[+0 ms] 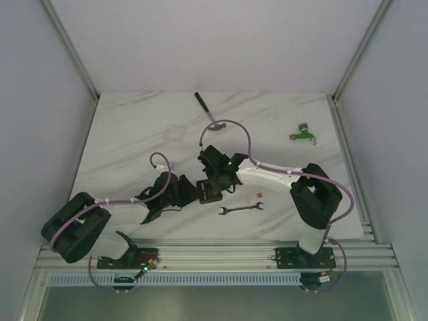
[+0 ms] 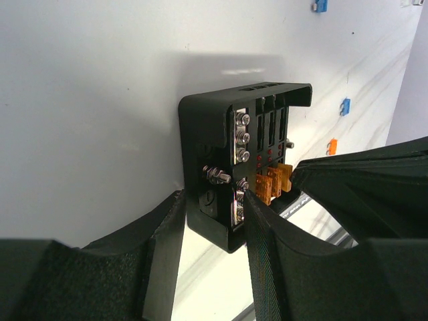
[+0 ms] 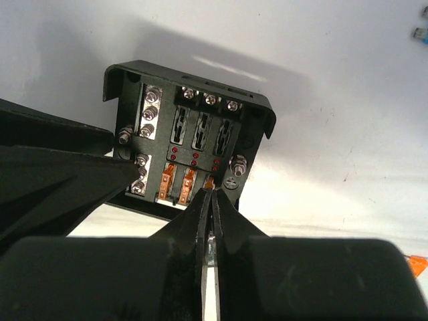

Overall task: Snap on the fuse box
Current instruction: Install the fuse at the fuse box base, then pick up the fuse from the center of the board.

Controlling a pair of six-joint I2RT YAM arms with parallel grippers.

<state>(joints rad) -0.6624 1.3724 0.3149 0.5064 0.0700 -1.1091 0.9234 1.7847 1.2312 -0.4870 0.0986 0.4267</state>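
The left claw (image 2: pixel 214 204) stood about half open and clamped on the fuse box (image 2: pixel 234 160). One finger (image 2: pixel 164 227) pressed against its back edge and the other lay across its face beside the orange fuses (image 2: pixel 273 182). The right claw (image 3: pixel 210 194) was all but closed, with only a thin slit between its fingers. Its tips rested on the third orange fuse of the lower row, and whether they pinched it could not be told

Only the top view placed the box low and central on the worktop (image 1: pixel 127 134), between both arms. A wrench (image 1: pixel 241 209) lay just beside it and a loose orange fuse (image 1: pixel 259 194) near, with a clear square piece (image 1: pixel 175 132) and a green tool (image 1: pixel 304 132) well apart. Only the right wrist view met the box's open face straight on: three empty black slots above, three orange fuses below, and bright screws (image 3: pixel 150 110) down the left. The left wrist view gave its side wall, with loose blue fuses (image 2: pixel 345 105) beyond

The box was matte black moulded plastic, square with rounded corners. The screws were shiny metal, the worktop white, glossy and grey-veined like marble, and the finger faces finely woven
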